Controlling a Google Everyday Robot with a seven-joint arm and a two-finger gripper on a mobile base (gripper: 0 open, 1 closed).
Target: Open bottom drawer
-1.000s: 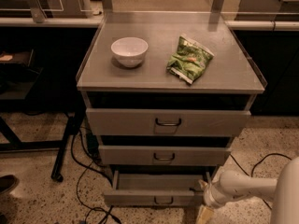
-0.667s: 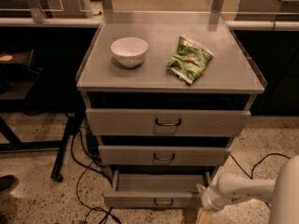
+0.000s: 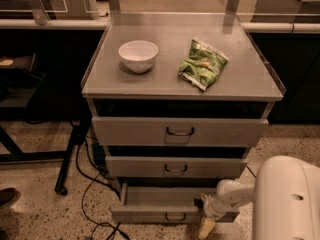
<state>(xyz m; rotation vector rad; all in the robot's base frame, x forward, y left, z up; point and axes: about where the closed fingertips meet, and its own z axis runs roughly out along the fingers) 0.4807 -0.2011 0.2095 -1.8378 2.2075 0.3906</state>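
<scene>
The bottom drawer (image 3: 160, 198) is the lowest of three under the desk (image 3: 165, 84) and stands partly out past the desk's front edge, its grey inside showing. The gripper (image 3: 206, 223) is low beneath the desk's front right corner. It is open and holding nothing.

The gripper (image 3: 206, 223) sits low at the right end of the bottom drawer (image 3: 160, 200) and covers that corner of its front. The big white arm (image 3: 287, 199) is cut off by the right and bottom edges. A dark shape (image 3: 7, 198) is cut by the left edge — too little shows to name it. The words on the green bag (image 3: 202, 64) are too blurry to read. Black cables (image 3: 95, 225) run off the bottom edge.
</scene>
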